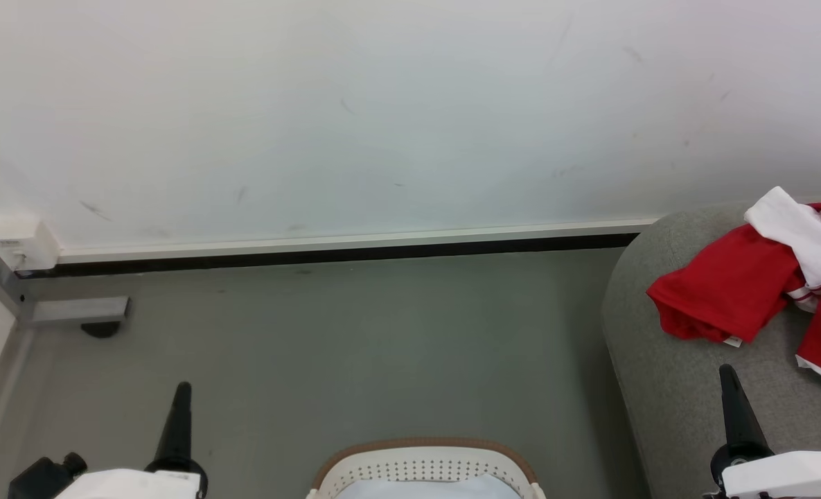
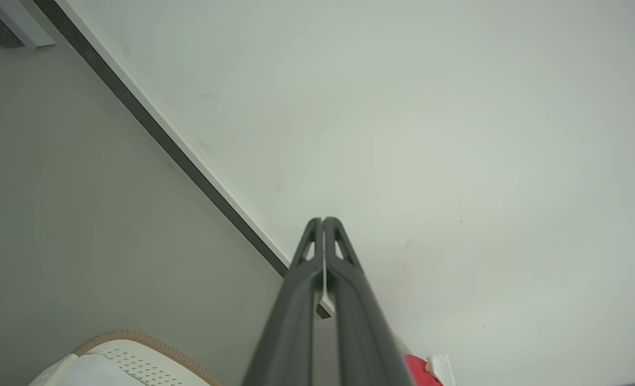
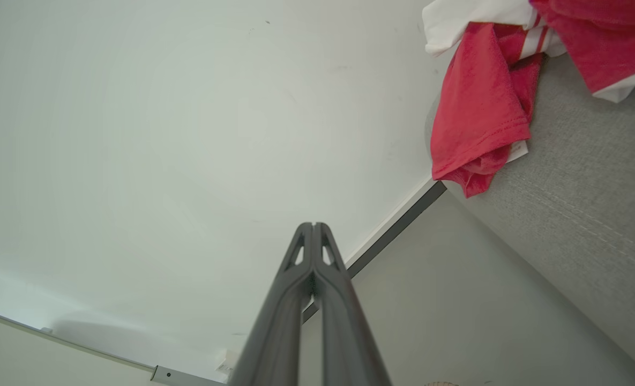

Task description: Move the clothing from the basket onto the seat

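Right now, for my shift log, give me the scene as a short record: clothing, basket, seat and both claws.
clothing: red and white, heaped on seat
seat: grey, at right
basket: on floor, near centre; white lining showing in the part seen
left claw: shut, empty
right claw: shut, empty

Cropped at the frame edges.
Cut by the bottom edge of the head view: basket (image 1: 424, 470), with just its far rim and a strip of lining in sight, the inside hidden. Cut by the right edge: red clothing (image 1: 729, 291) and grey sofa (image 1: 659, 388). Too small to read: label on the wall box (image 1: 19, 242). Cropped at the wrists: left gripper (image 1: 182, 388), right gripper (image 1: 727, 372).
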Available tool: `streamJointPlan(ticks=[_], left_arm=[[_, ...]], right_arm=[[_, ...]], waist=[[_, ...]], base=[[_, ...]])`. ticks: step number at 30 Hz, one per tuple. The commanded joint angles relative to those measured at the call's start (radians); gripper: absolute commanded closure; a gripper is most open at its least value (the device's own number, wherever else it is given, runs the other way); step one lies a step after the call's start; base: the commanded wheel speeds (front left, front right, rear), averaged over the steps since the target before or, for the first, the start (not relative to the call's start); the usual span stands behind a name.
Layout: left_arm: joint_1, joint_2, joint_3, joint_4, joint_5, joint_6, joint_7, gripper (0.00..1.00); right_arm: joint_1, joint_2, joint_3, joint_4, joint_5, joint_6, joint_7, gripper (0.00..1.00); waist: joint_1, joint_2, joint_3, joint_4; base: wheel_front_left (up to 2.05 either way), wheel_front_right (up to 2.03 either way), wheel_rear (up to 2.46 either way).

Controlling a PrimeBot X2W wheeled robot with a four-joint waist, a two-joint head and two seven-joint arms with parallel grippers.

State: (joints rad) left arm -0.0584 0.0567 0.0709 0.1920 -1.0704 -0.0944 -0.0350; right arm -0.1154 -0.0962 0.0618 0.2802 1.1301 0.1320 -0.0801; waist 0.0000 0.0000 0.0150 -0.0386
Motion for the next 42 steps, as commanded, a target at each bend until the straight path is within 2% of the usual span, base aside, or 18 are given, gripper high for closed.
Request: streamJointPlan(ticks=[1,42], left_arm=[[-0.019,0.004,0.007,-0.011,-0.027,0.005,0.008,1.00],[-0.043,-0.002,0.035,-0.010,-0.378,0.017,0.107,1.00]], right_arm=[[-0.013,-0.010,-0.006,-0.014,0.031,-0.001,0.005,1.00],[-0.007,-0.050,-0.025,-0.032,0.422,-0.002,0.058,1.00]], waist=[[0.0000,0.0000,0.000,0.001],[0.0000,0.0000,-0.010,0.024]], base=[[0.00,0.00,0.00],[0.00,0.00,0.00]])
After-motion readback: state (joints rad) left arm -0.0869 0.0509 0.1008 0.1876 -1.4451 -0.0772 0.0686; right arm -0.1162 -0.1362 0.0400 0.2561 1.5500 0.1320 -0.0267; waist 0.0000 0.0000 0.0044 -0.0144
